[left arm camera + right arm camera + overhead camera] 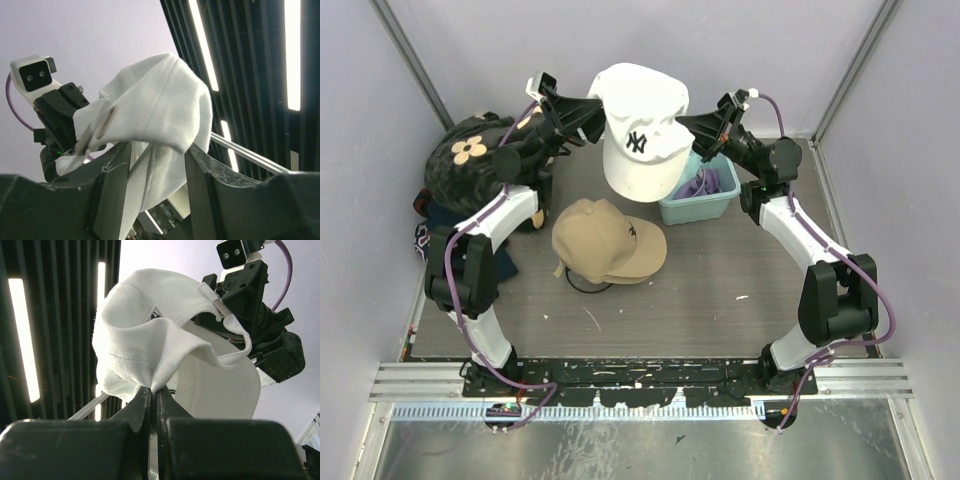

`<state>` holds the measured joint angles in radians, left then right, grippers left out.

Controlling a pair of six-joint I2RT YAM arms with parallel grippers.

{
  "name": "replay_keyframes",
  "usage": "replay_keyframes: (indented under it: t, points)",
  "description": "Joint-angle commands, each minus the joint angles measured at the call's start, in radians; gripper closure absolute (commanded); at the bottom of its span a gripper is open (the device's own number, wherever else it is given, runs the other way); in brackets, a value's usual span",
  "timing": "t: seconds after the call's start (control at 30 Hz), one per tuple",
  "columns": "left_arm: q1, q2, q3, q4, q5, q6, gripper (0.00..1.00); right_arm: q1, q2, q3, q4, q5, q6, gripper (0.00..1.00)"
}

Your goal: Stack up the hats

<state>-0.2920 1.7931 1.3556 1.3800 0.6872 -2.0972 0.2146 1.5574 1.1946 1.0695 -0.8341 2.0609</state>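
**Figure.** The white cap [638,125] hung aloft over the far part of the table [720,290], slung between the two grippers. It was partly above the teal bin [705,208] and beyond the tan cap [608,240], which rested on the tabletop. The right gripper [692,122] had its fingers [142,405] clenched on a fold of the cap's edge. The left gripper [592,118] had its fingers [112,195] apart with cloth bunched in the gap — whether they pinched it could not be told. Judged step: carrying the white cap to the tan one. To do it well, the left hold should be confirmed first, lest that side sag. The crown should then be centred over the tan crown, brims aligned, and lowered level — both sides released together.
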Motion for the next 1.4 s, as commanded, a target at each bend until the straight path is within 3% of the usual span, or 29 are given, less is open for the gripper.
replay_keyframes:
  t: [0.0,0.2,0.33,0.47,0.57,0.6,0.8,0.93,1.23,1.37]
  points:
    - [-0.011,-0.050,0.022,0.051,0.016,0.002,0.43,0.004,-0.028,-0.013,0.003,-0.012,-0.022,0.99]
    - [-0.025,-0.051,0.027,0.051,0.034,0.011,0.35,0.003,-0.031,-0.048,-0.021,-0.022,-0.027,0.99]
    - [-0.038,-0.052,0.039,0.051,0.043,0.021,0.38,0.004,-0.035,-0.068,-0.043,-0.031,-0.032,0.99]
    - [-0.054,-0.039,0.052,0.051,0.039,0.022,0.77,0.003,-0.039,-0.060,-0.081,-0.044,-0.057,0.99]
    - [-0.061,-0.037,0.047,0.051,0.024,0.023,0.98,0.004,-0.047,-0.036,-0.130,-0.061,-0.102,0.99]
    - [-0.058,-0.040,0.039,0.051,0.014,0.024,1.00,0.004,-0.050,-0.024,-0.157,-0.068,-0.116,0.98]
    - [0.002,-0.095,-0.045,0.051,-0.151,0.085,1.00,-0.019,-0.105,0.007,-0.283,-0.066,-0.267,0.58]
    - [0.037,-0.143,-0.062,-0.043,-0.205,0.178,1.00,-0.047,-0.177,-0.052,-0.310,-0.017,-0.304,0.44]
    - [0.046,-0.262,-0.034,-0.408,-0.278,0.590,1.00,0.000,-0.392,-0.119,-0.643,0.156,-0.455,0.41]
    - [0.036,-0.270,0.018,-0.501,-0.331,0.688,1.00,0.099,-0.446,-0.175,-0.655,0.279,-0.410,0.39]
